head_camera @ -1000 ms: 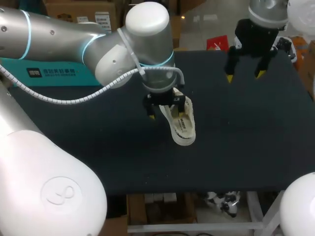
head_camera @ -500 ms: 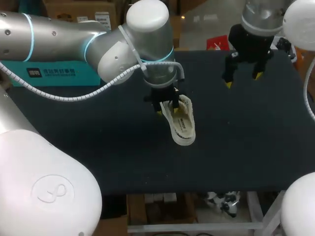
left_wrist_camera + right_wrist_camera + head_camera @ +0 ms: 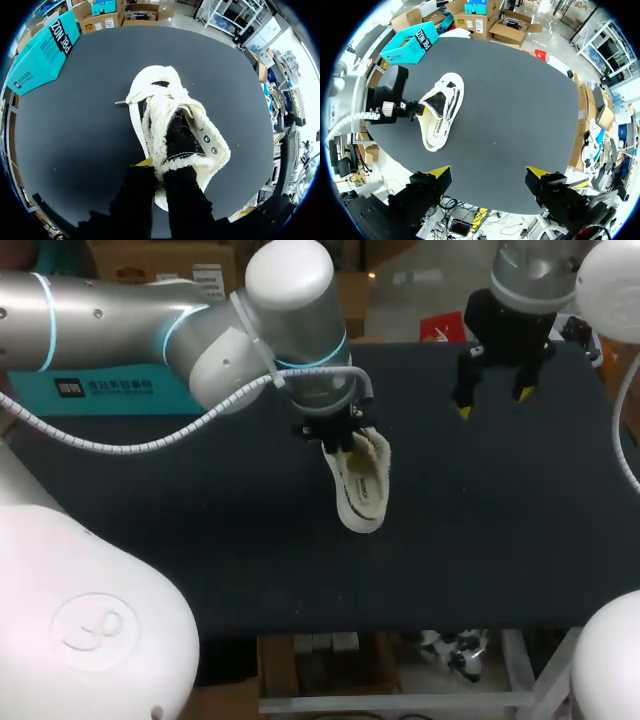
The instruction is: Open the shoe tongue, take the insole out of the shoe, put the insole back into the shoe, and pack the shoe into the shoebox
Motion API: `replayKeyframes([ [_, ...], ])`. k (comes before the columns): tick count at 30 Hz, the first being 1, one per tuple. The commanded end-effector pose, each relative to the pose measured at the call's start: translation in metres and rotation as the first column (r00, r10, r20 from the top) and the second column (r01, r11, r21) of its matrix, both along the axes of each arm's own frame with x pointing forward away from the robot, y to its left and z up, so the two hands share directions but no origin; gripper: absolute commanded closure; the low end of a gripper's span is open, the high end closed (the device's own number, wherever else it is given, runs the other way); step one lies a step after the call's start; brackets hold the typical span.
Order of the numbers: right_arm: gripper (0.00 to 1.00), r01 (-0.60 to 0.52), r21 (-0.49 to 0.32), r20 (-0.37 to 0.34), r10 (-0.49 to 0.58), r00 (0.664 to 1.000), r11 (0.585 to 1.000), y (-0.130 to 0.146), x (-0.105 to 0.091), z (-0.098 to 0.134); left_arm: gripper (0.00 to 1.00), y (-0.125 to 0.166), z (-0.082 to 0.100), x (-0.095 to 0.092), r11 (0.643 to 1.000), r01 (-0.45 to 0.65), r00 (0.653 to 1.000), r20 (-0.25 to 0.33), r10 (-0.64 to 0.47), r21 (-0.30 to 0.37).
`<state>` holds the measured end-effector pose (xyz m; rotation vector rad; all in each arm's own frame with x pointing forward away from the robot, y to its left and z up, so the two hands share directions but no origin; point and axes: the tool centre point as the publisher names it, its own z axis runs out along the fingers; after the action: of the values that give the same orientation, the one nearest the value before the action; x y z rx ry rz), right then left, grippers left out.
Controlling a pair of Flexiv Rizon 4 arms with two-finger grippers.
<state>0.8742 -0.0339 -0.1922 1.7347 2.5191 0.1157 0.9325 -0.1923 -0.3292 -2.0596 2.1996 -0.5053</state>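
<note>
- Left end effector (image 3: 159, 172) clenched on fluffy rim at mouth of shoe (image 3: 362, 485). Cannot tell if rim is tongue or heel side.
- Shoe lies mid table (image 3: 480, 540), laces bunched at end away from my grip.
- Right end effector (image 3: 492, 402) released, fingers wide. Hangs over far right of table, well apart from shoe.
- Shoebox (image 3: 100, 390) teal, at far left edge.
- My guess: last step, pack shoe into shoebox. Insole looks already put back.
- Next move needs: lift shoe by rim and carry it to shoebox. Right arm can stay where it is.
</note>
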Motion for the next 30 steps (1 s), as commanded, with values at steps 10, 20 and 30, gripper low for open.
replayKeyframes([
  [10,0.0,0.001,-0.001,-0.001,-0.001,1.0,1.0,0.0,0.0,0.001,1.0,0.063,0.105,0.03,0.906,0.413,0.88,0.215,-0.423,0.091],
  [20,0.0,0.001,-0.001,-0.001,-0.001,1.0,1.0,0.0,0.0,0.001,1.0,0.124,0.217,0.073,0.667,0.668,0.594,0.304,-0.745,0.329],
  [30,0.0,-0.157,-0.116,-0.005,0.157,0.988,0.981,0.002,0.003,0.016,1.0,0.182,0.268,0.082,0.562,0.69,0.498,0.264,-0.826,0.456],
])
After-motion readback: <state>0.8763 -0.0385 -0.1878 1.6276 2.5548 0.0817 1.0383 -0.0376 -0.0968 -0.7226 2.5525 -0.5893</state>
